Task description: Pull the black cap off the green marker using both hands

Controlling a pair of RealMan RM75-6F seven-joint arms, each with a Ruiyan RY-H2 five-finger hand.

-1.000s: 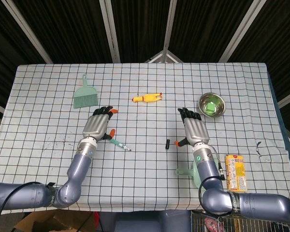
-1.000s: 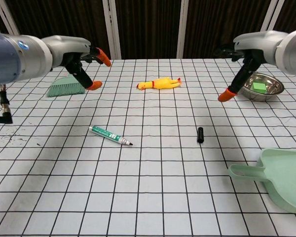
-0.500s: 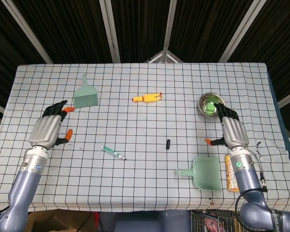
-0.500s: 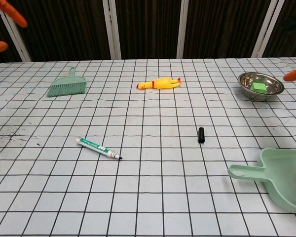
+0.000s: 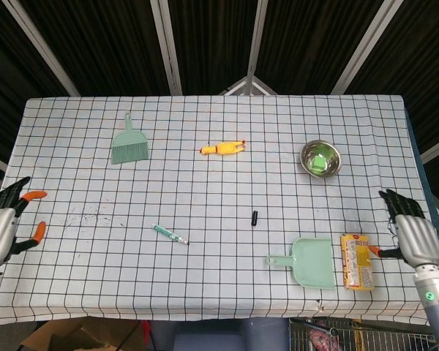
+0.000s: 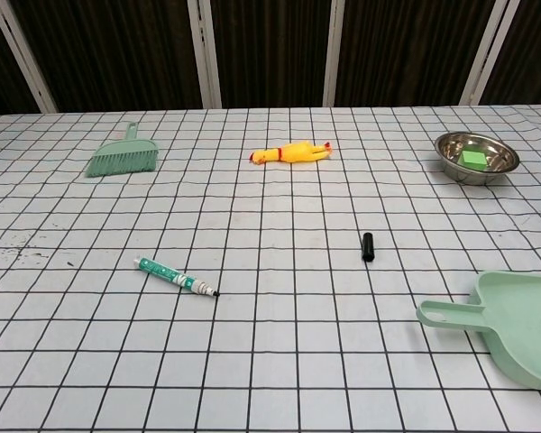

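Note:
The green marker (image 5: 170, 234) (image 6: 175, 276) lies uncapped on the checked cloth, its dark tip pointing right. Its black cap (image 5: 254, 217) (image 6: 368, 246) lies apart from it, further right. My left hand (image 5: 1, 230) hangs at the table's left edge, fingers spread and holding nothing. Off the right edge is my right hand (image 5: 413, 235), likewise spread and holding nothing. Both hands are far from the marker and cap. The chest view shows neither hand.
A green brush (image 5: 129, 145) (image 6: 123, 157) lies at the back left and a yellow rubber chicken (image 5: 222, 148) (image 6: 291, 152) at the back middle. A steel bowl (image 5: 307, 163) (image 6: 449, 153) holds a green block. A green dustpan (image 5: 312, 263) (image 6: 514, 328) and yellow packet (image 5: 357, 262) sit front right.
Both hands have drawn outward from the middle to the table's left and right edges and left the chest view. The marker has rolled slightly left; the cap stays put.

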